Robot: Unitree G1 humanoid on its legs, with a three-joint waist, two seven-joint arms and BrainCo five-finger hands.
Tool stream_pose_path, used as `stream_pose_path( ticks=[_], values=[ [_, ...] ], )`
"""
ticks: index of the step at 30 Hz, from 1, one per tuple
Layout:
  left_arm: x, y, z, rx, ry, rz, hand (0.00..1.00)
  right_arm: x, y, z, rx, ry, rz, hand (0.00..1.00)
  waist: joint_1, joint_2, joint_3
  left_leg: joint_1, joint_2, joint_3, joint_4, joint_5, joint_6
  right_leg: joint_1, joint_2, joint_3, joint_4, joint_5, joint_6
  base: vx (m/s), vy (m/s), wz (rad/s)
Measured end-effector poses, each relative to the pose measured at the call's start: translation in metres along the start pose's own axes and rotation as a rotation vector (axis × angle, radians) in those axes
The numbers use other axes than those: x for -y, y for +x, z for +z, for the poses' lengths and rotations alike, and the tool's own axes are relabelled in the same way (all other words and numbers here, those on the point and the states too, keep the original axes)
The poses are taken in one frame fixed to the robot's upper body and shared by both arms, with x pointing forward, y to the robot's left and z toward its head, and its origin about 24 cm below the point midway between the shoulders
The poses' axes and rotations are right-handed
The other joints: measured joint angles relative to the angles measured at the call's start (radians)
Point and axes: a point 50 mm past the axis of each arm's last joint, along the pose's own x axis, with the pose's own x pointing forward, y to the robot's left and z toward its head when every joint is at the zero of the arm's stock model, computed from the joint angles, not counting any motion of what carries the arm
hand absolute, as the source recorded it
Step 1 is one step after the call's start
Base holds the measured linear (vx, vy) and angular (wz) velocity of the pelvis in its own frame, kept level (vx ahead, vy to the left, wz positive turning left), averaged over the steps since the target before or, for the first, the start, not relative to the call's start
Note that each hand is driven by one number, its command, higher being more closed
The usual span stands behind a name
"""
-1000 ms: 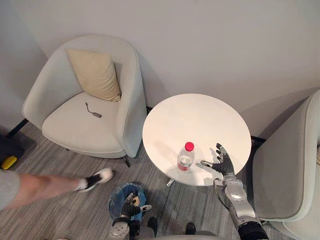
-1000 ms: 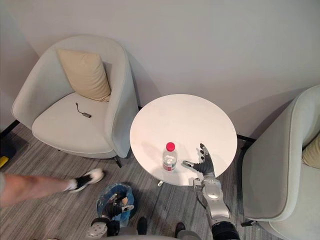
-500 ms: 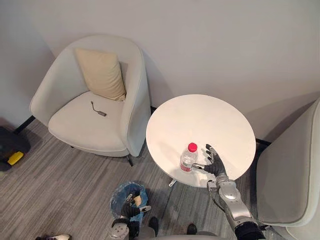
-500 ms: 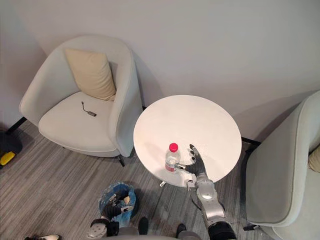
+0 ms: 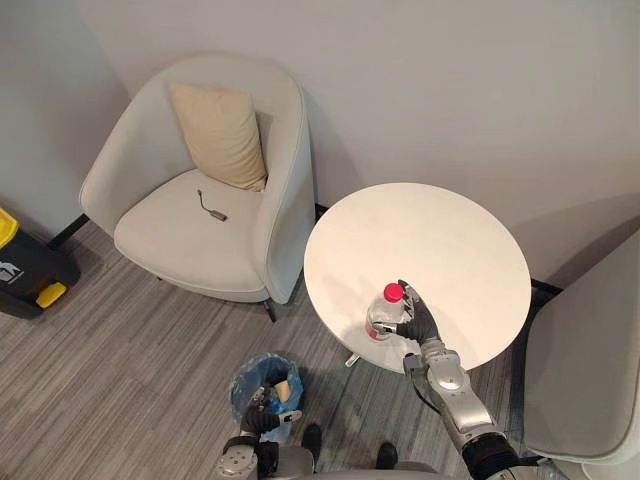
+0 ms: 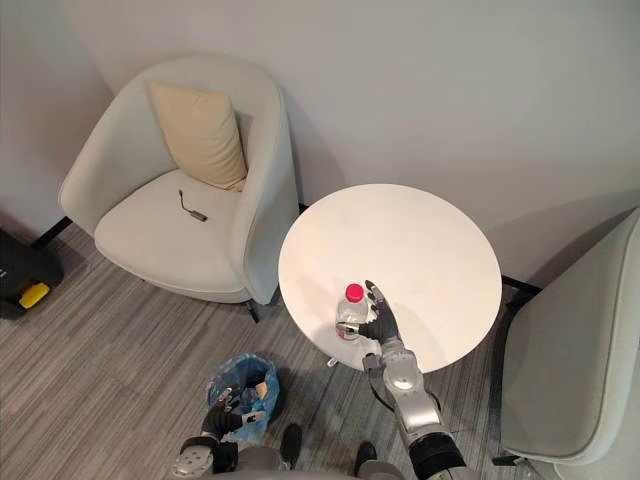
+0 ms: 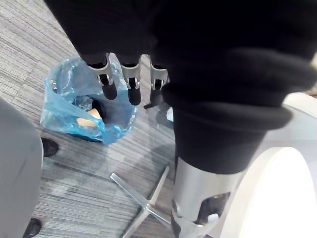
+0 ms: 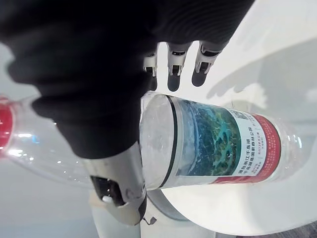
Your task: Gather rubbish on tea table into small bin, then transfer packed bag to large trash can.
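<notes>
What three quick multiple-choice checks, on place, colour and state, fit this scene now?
1. The small bin stands: A on the floor by the table; B on the table; C on a shelf.
2. The bottle cap is: A blue; B red; C white.
3. The bottle is: A lying flat; B inside the bin; C upright on the table.
Key: 1 A, the blue-lined bin sits on the floor; 2 B, the cap shows red; 3 C, it stands upright at the right robot hand.
</notes>
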Motion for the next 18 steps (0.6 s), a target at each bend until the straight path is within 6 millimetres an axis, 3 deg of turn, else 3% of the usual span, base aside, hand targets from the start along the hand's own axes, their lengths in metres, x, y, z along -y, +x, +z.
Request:
stream_pose_path(
  ticks=[4,12,13,18],
  values=[
    [0.000,0.000,0.001,0.008,-0.003,0.001,0.00,0.001,0.001,0.000,-0.001,-0.001,-0.019,0.00,0.020,0.000,0.002,-0.009,0.000,-0.007,0.004,0.000,0.000,-0.005,0.000,-0.007,0.002,0.000,0.000,-0.03,-0.010,0.05],
    [-0.001,0.001,0.004,0.024,-0.019,0.007,0.00,-0.002,0.015,0.013,0.030,-0.009,-0.005,0.00,0.025,-0.002,0.014,-0.028,-0.008,-0.025,0.004,0.003,0.003,-0.015,-0.004,-0.023,-0.002,0.000,0.000,-0.01,-0.005,0.06],
    [-0.001,0.001,0.004,0.025,-0.020,0.007,0.00,-0.002,0.016,0.014,0.034,-0.009,-0.004,1.00,0.025,-0.002,0.016,-0.030,-0.008,-0.025,0.004,0.003,0.003,-0.016,-0.005,-0.024,-0.002,0.000,0.000,0.00,0.000,0.00],
    [-0.001,0.003,0.011,0.046,-0.016,0.005,0.00,-0.005,0.024,0.021,0.049,-0.001,-0.009,1.00,0.046,-0.007,0.036,-0.029,-0.010,-0.024,0.005,0.003,0.004,-0.015,-0.006,-0.023,-0.002,0.000,0.000,0.00,0.000,0.00]
  ],
)
